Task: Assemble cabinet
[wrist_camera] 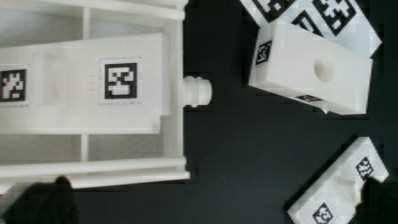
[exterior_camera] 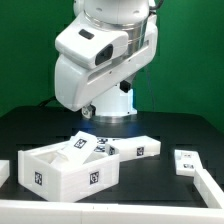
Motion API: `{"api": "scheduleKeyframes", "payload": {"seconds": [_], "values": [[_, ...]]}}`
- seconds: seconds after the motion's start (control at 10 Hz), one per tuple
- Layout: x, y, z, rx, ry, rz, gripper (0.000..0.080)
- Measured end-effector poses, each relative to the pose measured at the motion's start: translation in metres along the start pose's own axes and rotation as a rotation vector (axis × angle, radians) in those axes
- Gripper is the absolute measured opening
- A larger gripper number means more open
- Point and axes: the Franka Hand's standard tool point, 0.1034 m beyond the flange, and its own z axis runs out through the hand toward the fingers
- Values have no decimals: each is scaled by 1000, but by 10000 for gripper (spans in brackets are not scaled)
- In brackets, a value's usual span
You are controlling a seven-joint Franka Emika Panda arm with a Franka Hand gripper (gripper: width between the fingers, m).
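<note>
The cabinet body (exterior_camera: 68, 168) is an open white box with tags, at the exterior view's lower left. In the wrist view it (wrist_camera: 89, 95) shows a separate white panel with two tags lying across it and a short white peg (wrist_camera: 198, 92) sticking out of its side. A white block with a round hole (wrist_camera: 313, 68) lies beside that peg, apart from it. A tagged white panel (wrist_camera: 343, 183) lies near one fingertip (wrist_camera: 384, 196). My gripper (wrist_camera: 214, 205) is open above bare black table between the box and this panel, and it holds nothing. In the exterior view the arm hides its fingers.
A long white block (exterior_camera: 137, 149) lies behind the box. More white pieces lie at the exterior view's right (exterior_camera: 188, 161), far right (exterior_camera: 211, 190) and far left (exterior_camera: 4, 172). Tagged flat squares (wrist_camera: 311, 14) show beyond the holed block. The table is black.
</note>
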Motion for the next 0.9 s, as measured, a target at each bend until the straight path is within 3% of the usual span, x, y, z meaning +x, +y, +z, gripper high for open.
{"api": "scheduleKeyframes", "payload": {"seconds": [0.1, 0.2, 0.3, 0.5, 0.9], "values": [[-2, 1, 1, 12, -3, 2, 796], [-6, 13, 4, 52, -11, 15, 796], [-6, 28, 9, 50, -3, 17, 796], [-3, 37, 24, 50, 2, 21, 796], [-7, 53, 40, 51, 14, 2, 796]]}}
